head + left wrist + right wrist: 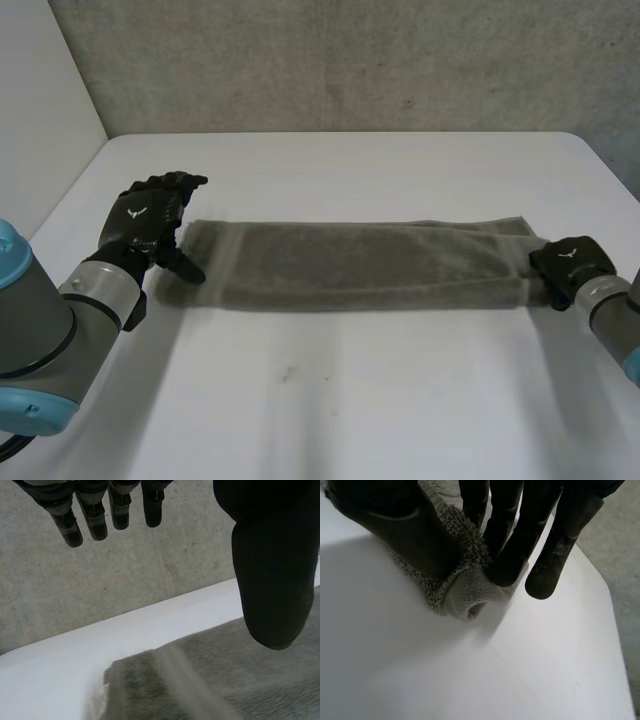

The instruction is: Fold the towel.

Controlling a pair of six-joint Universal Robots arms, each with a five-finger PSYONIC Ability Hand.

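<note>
One towel, two hands. The towel is grey, folded into a long narrow strip with layered edges, lying across the middle of the table, parallel to its far edge. The left hand is at the strip's left end, fingers straight and apart from the thumb, holding nothing. The right hand pinches the right end between thumb and fingers.

No readable text is showing; a white emblem is sitting on the left hand, another on the right hand.
</note>
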